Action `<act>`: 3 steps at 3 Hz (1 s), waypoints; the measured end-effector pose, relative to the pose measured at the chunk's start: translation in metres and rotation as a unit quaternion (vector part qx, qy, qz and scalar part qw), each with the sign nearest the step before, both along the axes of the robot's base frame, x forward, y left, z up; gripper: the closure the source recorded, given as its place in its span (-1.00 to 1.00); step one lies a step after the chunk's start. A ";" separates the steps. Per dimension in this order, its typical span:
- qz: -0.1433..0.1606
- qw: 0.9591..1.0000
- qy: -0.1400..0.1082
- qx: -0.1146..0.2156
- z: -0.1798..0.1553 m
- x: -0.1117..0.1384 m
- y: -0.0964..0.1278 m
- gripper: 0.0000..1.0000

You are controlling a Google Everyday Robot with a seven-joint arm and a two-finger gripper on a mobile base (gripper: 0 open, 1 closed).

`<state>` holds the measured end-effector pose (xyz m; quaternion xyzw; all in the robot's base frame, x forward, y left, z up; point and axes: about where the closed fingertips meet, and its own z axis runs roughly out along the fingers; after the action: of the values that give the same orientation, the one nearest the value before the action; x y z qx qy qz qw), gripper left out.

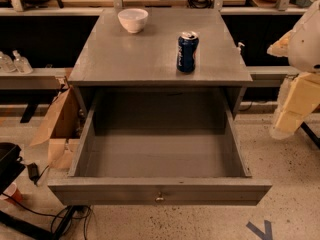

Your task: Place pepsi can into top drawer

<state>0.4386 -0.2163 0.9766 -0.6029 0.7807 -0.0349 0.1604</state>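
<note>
The top drawer [125, 191] is pulled wide open, down low and to the left of my gripper [295, 106]. The pepsi can [187, 52] stands up on the grey cabinet top [145, 59], left of my gripper and farther back, well apart from it, with a white bowl [133, 20] farther left still. My gripper hangs by the cabinet's right side, and it is open.
</note>
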 end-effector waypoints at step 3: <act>-0.016 0.975 -0.064 0.212 -0.042 0.099 0.012 -1.00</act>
<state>0.5373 -0.2038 0.9342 -0.5395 0.7678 0.0905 0.3335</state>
